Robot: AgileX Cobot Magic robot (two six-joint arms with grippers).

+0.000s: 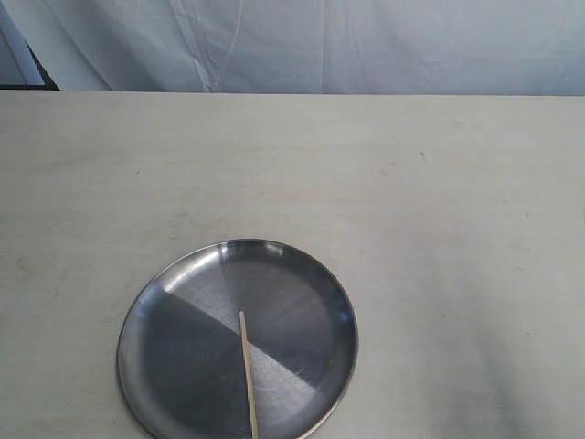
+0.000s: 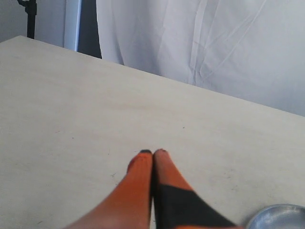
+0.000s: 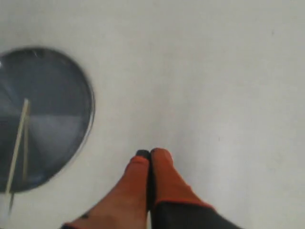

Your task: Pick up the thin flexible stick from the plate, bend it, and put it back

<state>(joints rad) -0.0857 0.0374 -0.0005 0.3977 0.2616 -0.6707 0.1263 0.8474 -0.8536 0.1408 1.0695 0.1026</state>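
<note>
Item 1, stick (image 1: 248, 375): you find it lying straight on the plate (image 1: 183, 302), one end near the centre, the other reaching the rim, well apart from both sets of jaws.
Item 2, plate: it rests on the desk (image 1: 411, 229), off to one side of your right jaws.
Item 3, left jaws: closed, empty, over the desk, plate rim near.
Item 4, right jaws: closed, empty.

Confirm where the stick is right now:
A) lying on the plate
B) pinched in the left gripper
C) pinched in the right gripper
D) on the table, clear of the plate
A: the stick lies on the plate, while the left gripper and right gripper are both shut on nothing over bare table.
</note>
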